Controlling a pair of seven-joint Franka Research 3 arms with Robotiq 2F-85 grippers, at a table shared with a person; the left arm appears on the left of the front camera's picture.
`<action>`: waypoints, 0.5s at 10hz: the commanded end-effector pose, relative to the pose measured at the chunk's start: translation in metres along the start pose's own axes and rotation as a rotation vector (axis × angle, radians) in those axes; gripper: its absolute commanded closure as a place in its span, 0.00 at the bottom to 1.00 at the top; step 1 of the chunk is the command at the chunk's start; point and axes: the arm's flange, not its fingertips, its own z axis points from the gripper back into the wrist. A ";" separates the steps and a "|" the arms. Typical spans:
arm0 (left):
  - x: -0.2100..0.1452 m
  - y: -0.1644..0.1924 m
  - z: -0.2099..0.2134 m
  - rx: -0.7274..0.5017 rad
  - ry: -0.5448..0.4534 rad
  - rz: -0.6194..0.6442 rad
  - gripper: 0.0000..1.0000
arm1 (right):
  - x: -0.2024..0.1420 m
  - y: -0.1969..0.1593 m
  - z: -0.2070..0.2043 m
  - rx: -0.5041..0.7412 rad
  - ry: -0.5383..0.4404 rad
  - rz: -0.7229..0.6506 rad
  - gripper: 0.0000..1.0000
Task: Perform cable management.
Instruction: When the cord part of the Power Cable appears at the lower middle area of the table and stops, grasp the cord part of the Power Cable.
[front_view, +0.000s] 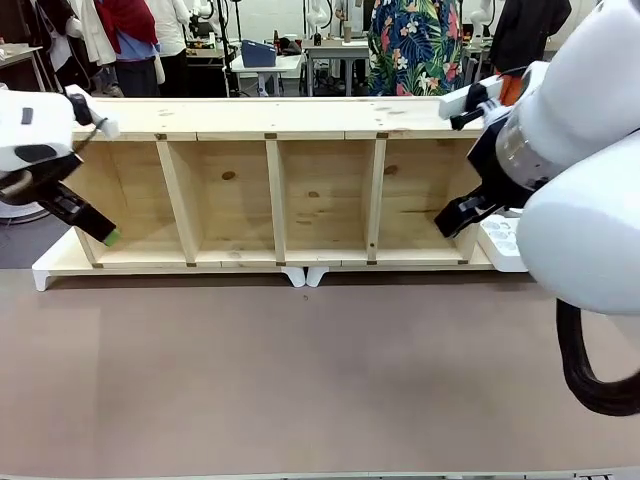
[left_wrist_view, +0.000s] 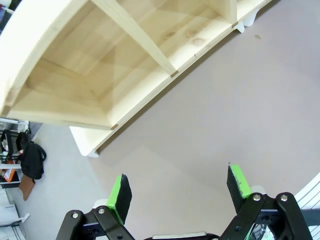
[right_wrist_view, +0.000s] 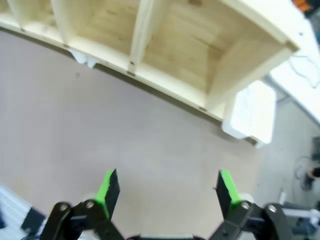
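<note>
So, both sets of jaws spread wide, nothing held: left gripper (left_wrist_view: 177, 192) off wooden shelf (front_view: 300, 118) left end, right gripper (right_wrist_view: 167, 190) near power strip (right_wrist_view: 250, 112). Cable location: can't tell. Imo find cord first, then pinch near plug.

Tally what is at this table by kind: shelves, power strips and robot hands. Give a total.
wooden shelf: 1
white power strip: 1
robot hands: 2 (left hand, right hand, both open and empty)
Total: 4
</note>
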 end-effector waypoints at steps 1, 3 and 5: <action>-0.089 -0.017 -0.001 0.051 -0.028 0.013 0.00 | -0.111 0.002 0.010 -0.070 -0.022 -0.068 0.00; -0.109 -0.010 0.015 0.070 -0.074 0.086 0.00 | -0.133 0.001 0.026 -0.100 -0.035 -0.114 0.00; -0.134 -0.007 0.024 0.071 -0.115 0.156 0.00 | -0.152 0.004 0.038 -0.107 -0.045 -0.135 0.00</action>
